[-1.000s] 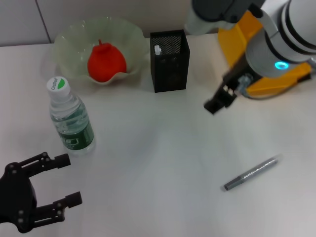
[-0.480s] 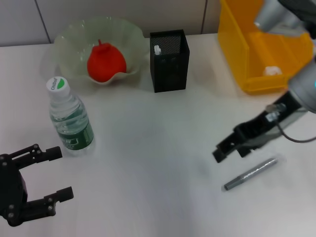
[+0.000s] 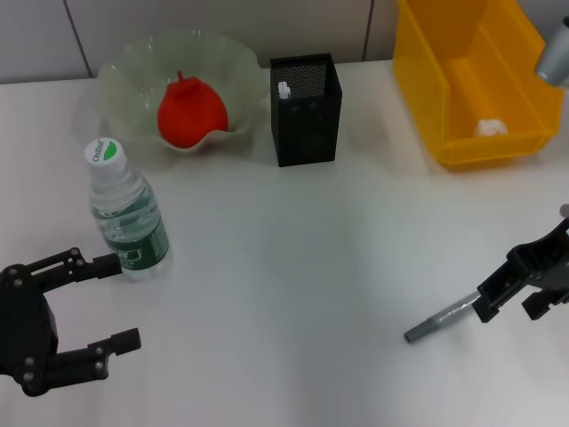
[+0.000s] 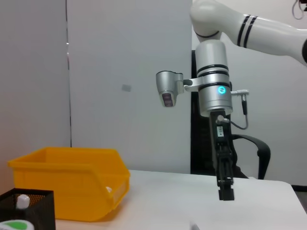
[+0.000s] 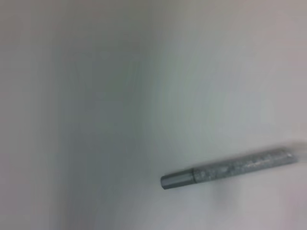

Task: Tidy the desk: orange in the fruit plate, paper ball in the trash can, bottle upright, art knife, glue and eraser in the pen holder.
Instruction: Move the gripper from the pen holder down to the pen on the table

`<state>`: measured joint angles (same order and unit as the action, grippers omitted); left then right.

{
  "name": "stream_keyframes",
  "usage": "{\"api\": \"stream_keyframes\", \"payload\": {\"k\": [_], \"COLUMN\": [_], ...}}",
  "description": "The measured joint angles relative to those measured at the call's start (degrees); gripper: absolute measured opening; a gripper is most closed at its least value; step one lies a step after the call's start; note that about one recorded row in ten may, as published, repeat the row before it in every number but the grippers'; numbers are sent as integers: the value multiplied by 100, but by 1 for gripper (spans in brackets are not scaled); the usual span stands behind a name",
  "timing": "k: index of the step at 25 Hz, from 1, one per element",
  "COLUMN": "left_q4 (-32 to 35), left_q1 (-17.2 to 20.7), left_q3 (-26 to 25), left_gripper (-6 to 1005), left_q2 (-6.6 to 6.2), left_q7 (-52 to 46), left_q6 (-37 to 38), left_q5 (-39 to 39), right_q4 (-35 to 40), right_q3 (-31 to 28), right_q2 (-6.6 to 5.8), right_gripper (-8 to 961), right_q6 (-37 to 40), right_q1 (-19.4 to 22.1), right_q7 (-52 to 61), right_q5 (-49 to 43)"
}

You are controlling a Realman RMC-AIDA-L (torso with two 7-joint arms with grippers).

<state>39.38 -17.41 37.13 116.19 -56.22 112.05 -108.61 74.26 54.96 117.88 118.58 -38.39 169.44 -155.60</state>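
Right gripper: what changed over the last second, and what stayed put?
The right gripper swung from beside the trash can toward the robot and now hovers open over the grey art knife, holding nothing. The left gripper barely shifted. Orange, bottle and pen holder stayed put.

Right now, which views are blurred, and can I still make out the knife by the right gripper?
Right wrist view is soft all over, yet the grey art knife reads as a speckled stick on the table. Head view is sharper: the knife lies beside the right gripper. Left wrist view is sharp.
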Motion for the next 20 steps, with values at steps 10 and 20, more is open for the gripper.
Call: {"api": "stream_keyframes", "payload": {"k": [10, 20], "left_q4": [-2, -49], "left_q1": [32, 78], "left_q3": [14, 23], "left_gripper": [785, 785], "left_q2": [52, 75], "left_q7": [203, 281], "left_q6": [19, 19], "left_q5": [-9, -20], "right_q4": [-669, -1183], "right_q3": [-191, -168], "right_q2": [-60, -89], "right_gripper": [727, 728], "right_q6": [-329, -965], "right_q1": [-207, -352], "right_q7": [-12, -16], "right_q5": [-633, -658]}}
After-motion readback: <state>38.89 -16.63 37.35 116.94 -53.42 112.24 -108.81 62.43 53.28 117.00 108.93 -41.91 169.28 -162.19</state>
